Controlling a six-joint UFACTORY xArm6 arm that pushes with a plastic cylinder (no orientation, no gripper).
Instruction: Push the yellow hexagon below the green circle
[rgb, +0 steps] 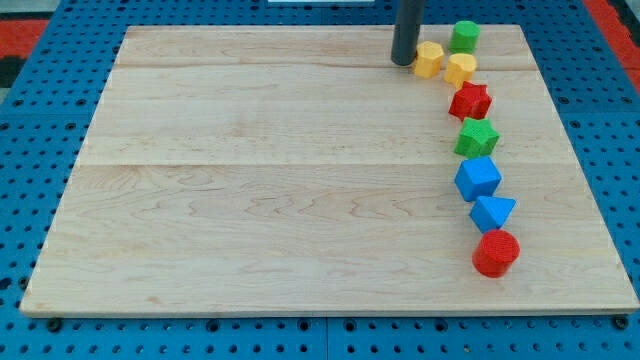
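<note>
The yellow hexagon lies near the view's top right on the wooden board. The green circle sits just up and right of it. My tip stands right beside the hexagon's left side, touching or nearly touching it. A second yellow block, heart-like, lies just right of the hexagon and below the green circle.
A column of blocks runs down the right side: a red star, a green star, a blue cube, a blue triangle and a red circle. Blue pegboard surrounds the board.
</note>
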